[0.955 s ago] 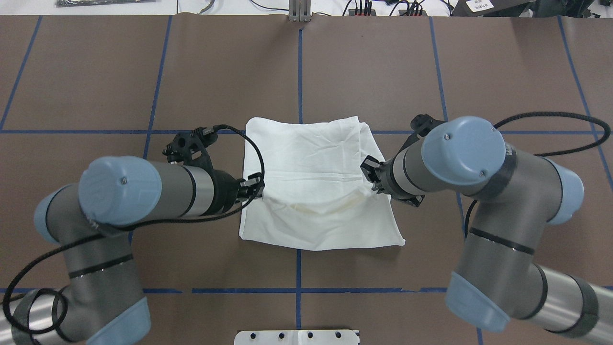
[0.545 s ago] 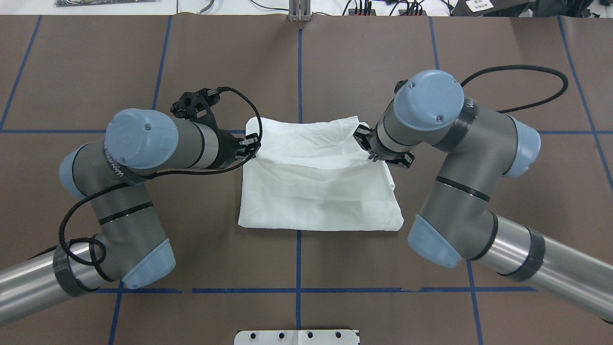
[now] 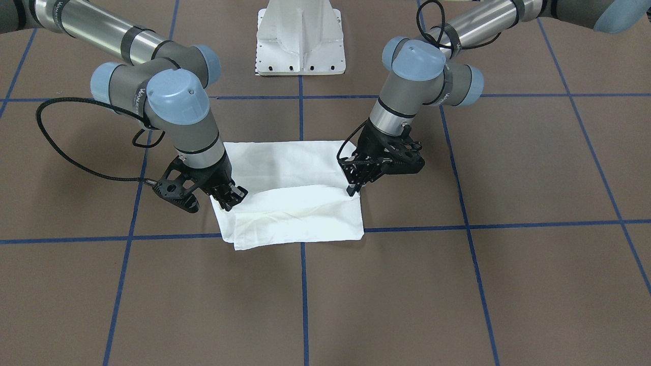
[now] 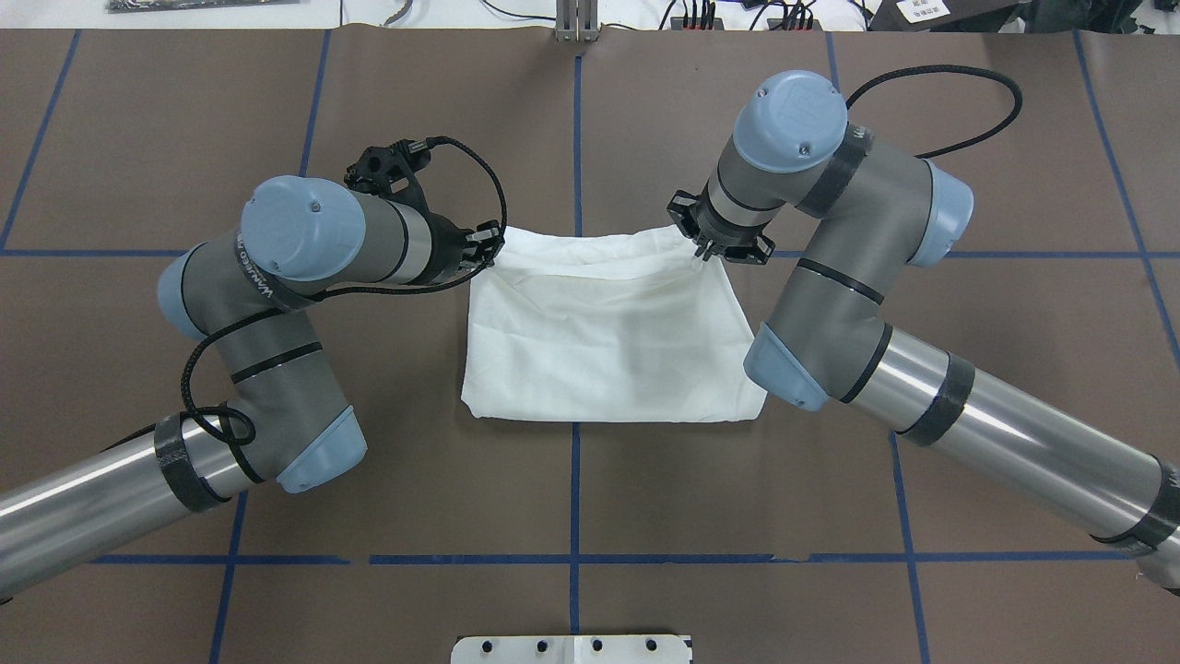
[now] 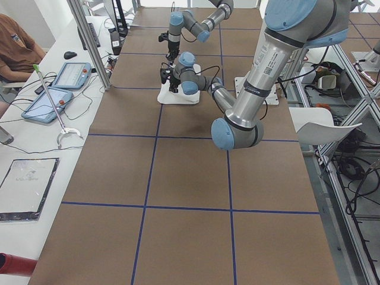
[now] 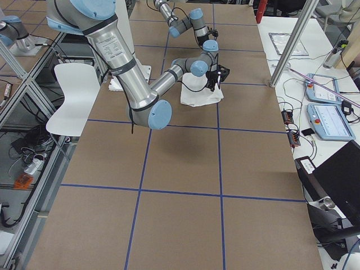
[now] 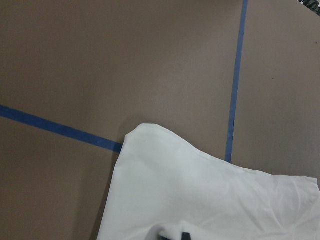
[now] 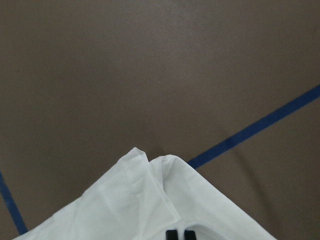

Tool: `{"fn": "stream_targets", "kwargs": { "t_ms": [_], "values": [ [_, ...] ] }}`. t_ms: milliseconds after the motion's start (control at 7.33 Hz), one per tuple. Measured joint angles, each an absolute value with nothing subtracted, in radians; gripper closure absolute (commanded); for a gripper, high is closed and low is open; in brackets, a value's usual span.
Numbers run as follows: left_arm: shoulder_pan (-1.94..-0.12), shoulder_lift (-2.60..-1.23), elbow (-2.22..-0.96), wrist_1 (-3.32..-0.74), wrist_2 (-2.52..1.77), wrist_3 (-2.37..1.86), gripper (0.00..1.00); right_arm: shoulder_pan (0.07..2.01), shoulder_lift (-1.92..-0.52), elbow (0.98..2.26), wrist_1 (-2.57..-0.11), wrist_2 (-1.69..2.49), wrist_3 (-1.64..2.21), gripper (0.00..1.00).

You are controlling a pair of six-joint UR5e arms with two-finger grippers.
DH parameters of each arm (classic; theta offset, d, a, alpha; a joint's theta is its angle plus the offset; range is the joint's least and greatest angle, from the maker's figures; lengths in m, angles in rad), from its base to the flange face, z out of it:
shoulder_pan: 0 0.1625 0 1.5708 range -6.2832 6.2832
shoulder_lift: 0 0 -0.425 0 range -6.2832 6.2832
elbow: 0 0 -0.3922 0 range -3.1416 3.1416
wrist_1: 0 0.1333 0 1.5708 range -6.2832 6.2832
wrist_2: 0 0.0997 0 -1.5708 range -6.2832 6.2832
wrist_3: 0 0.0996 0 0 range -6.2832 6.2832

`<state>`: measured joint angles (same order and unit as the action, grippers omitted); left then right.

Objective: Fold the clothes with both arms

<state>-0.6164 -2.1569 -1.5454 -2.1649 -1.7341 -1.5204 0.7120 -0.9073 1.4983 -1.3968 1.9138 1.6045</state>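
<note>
The clothes are one white shirt (image 4: pixel 608 341), folded into a rectangle at the table's middle, with no print showing. My left gripper (image 4: pixel 493 249) is shut on the upper layer's left corner near the shirt's far edge. My right gripper (image 4: pixel 705 251) is shut on its right corner. In the front-facing view the left gripper (image 3: pixel 351 191) and right gripper (image 3: pixel 230 201) hold this layer just above the shirt (image 3: pixel 285 168). Each wrist view shows a cloth corner (image 7: pixel 165 170) (image 8: pixel 150 200) with dark fingertips closed at the bottom edge.
A brown mat (image 4: pixel 590 138) with blue tape lines (image 4: pixel 576 498) covers the table. The white pedestal base (image 3: pixel 300 35) stands at the robot's side. In the left view, a side bench holds tablets (image 5: pixel 50 104) and a person (image 5: pixel 15 41) sits beside it.
Both grippers moved away from the robot with the shirt's layer, from its middle to its far edge. The shirt's near edge drew in and the bundle got shorter.
</note>
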Motion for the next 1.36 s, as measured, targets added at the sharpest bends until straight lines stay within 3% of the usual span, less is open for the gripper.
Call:
{"fn": "stream_targets", "kwargs": {
  "t_ms": [273, 682, 1364],
  "values": [
    [-0.659, -2.152, -1.482, -2.234, -1.735, -1.435, 0.0, 0.773, -0.909, 1.449, -1.34, 1.975, 1.526, 0.0],
    [-0.76, -2.088, -1.489, -2.25, -1.842, -1.237, 0.0, 0.959, -1.004, 1.436, -1.329, 2.126, 1.231, 0.0],
    [-0.998, -1.773, -1.682, -2.245, -2.095, -0.71, 0.0, 1.202, -1.232, 1.429, -1.332, 2.25, 0.582, 0.0]
  ]
}}
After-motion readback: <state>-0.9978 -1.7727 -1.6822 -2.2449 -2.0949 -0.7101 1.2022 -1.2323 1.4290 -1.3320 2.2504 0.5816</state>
